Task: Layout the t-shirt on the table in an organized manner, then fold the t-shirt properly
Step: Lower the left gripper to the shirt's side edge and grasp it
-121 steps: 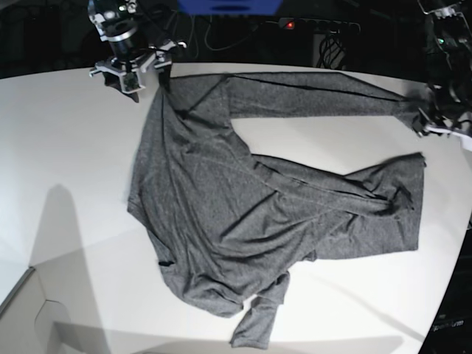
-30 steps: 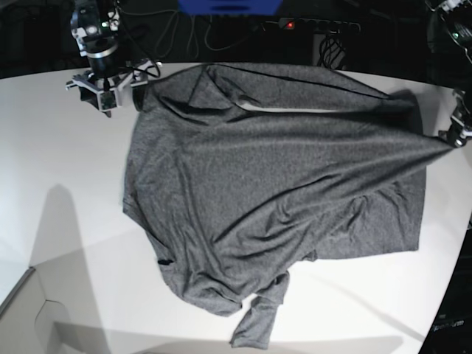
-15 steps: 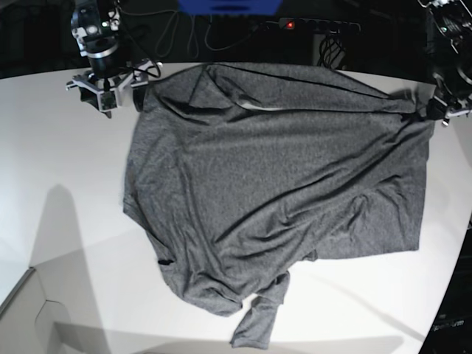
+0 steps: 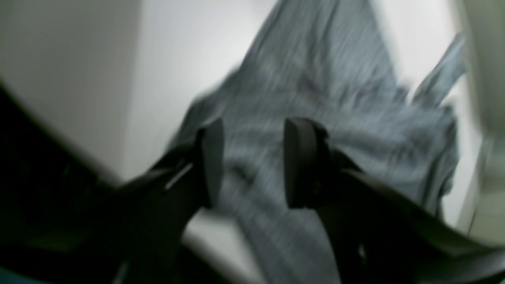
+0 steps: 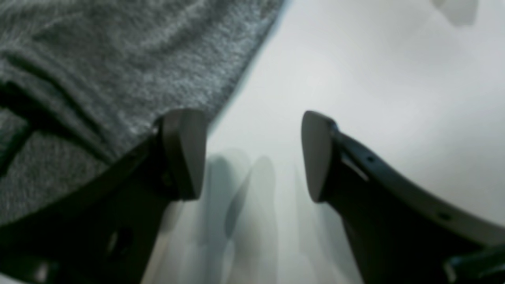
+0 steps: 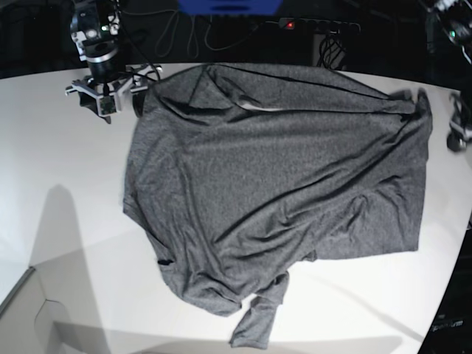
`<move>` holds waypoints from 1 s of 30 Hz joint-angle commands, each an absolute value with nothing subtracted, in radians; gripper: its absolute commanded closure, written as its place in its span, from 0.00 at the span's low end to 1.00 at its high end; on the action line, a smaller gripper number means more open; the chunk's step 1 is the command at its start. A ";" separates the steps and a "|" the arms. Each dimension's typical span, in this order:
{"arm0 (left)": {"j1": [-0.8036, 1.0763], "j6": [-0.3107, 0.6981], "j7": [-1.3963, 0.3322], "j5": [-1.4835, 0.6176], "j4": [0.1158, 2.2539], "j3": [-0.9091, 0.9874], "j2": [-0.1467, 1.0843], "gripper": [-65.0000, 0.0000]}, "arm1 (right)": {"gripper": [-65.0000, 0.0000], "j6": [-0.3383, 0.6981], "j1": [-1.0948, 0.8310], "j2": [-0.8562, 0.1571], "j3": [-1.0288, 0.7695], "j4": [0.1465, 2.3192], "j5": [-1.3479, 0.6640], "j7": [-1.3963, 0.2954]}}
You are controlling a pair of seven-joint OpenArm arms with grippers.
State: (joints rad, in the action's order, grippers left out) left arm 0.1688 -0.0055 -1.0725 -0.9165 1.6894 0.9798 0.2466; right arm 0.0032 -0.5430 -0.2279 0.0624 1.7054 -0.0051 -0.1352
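Observation:
The charcoal-grey t-shirt lies spread and wrinkled across the white table, one sleeve trailing toward the front edge. My right gripper stands open at the shirt's far left corner. In the right wrist view this gripper has only bare table between its fingers, and the shirt's edge lies beside the left one. My left gripper hovers just off the shirt's far right corner. Its wrist view is blurred: the gripper is open, jaws apart, with the shirt lying beyond them.
A power strip with a red light and cables lie behind the table's back edge. A blue object sits at the top. A pale panel edge shows at the front left. The table's curved rim runs down the right side.
My left gripper has opened, let go of the shirt's right corner and drawn away to the right. The corner has settled on the table. The right gripper has barely moved.

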 commanded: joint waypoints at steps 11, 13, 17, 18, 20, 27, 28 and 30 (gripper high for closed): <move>-0.312 -0.004 -1.053 -0.568 1.216 0.720 0.263 0.99 | 0.41 0.002 -0.529 -0.234 0.056 1.722 -0.005 -0.122; -0.321 -0.004 -1.026 -0.524 1.190 0.699 0.263 1.00 | 0.41 0.002 -0.529 -0.234 0.056 1.722 -0.005 -0.122; -0.317 -0.004 -0.929 -0.460 1.122 0.694 0.269 1.00 | 0.41 0.002 -0.527 -0.234 0.056 1.719 -0.005 -0.122; -0.318 -0.002 -0.901 -0.443 1.087 0.693 0.271 1.00 | 0.41 0.002 -0.524 -0.234 0.056 1.719 -0.005 -0.122; -0.334 -0.002 -0.826 -0.401 1.003 0.693 0.271 1.00 | 0.41 0.002 -0.518 -0.234 0.056 1.718 -0.005 -0.124; -0.380 -0.001 -0.604 -0.348 0.809 0.516 0.303 1.00 | 0.41 0.002 -0.507 -0.234 0.056 1.713 -0.005 -0.124; -0.383 -0.001 -0.573 -0.346 0.800 0.496 0.303 1.00 | 0.41 0.002 -0.506 -0.234 0.056 1.713 -0.005 -0.124; -0.410 -0.001 -0.521 -0.340 0.780 0.466 0.311 1.00 | 0.41 0.002 -0.503 -0.237 0.056 1.713 -0.005 -0.124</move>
